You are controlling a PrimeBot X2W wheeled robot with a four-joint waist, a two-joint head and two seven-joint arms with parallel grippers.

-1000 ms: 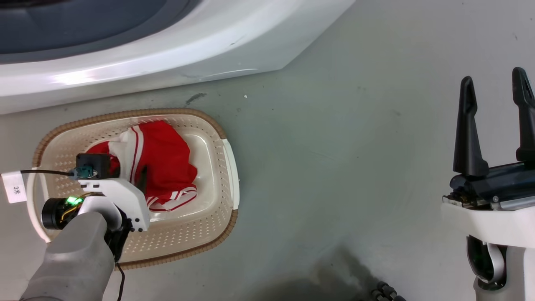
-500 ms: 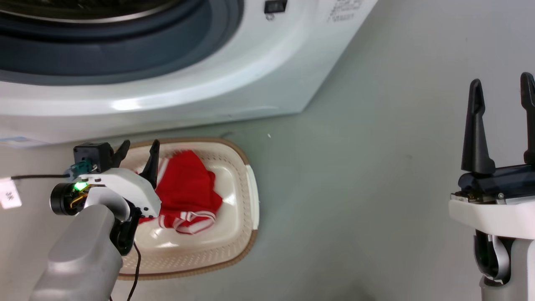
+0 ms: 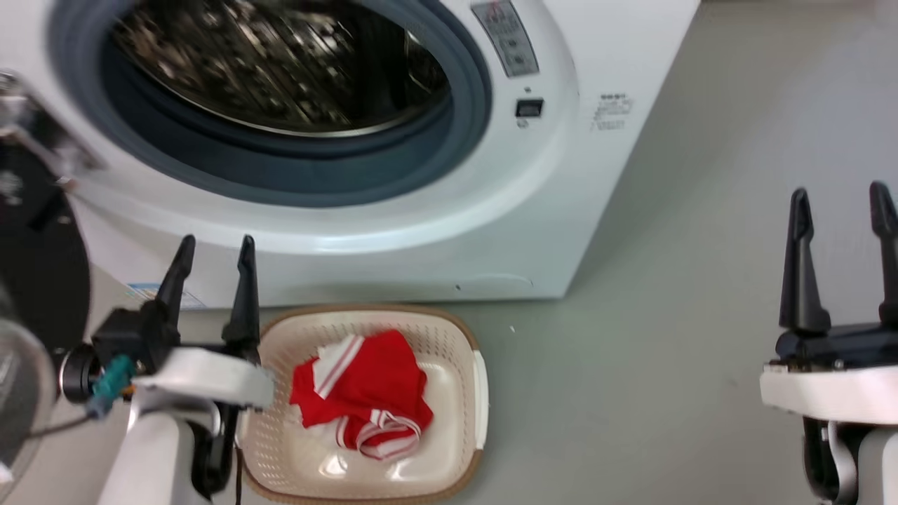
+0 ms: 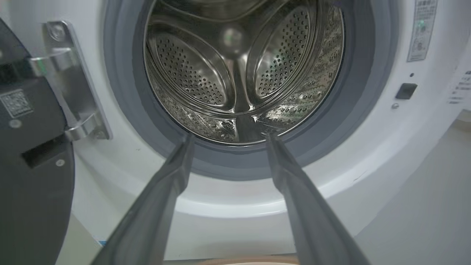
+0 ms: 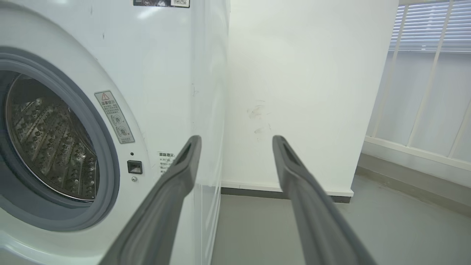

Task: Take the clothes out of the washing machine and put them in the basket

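The clothes (image 3: 365,389), red with white striped trim, lie bunched in the cream basket (image 3: 449,337) on the floor in front of the washing machine (image 3: 561,175). The machine's porthole is open. In the left wrist view the perforated steel drum (image 4: 239,73) shows bare metal. My left gripper (image 3: 216,245) is open and empty, just left of the basket and above it. It points at the lower edge of the porthole (image 4: 229,137). My right gripper (image 3: 839,191) is open and empty far to the right, level with the machine's right corner (image 5: 237,139).
The black-rimmed glass door (image 3: 35,280) hangs open at the left, close to my left arm, with its hinge (image 4: 73,92) beside the porthole. A white wall (image 5: 305,92) stands behind the machine's right side, with windows (image 5: 423,92) further right. Grey floor (image 3: 631,386) stretches between the basket and my right gripper.
The head camera has tilted up, bringing the porthole into view. My left gripper has lifted out of the basket, open, leaving the red clothes in it. It now points at the machine.
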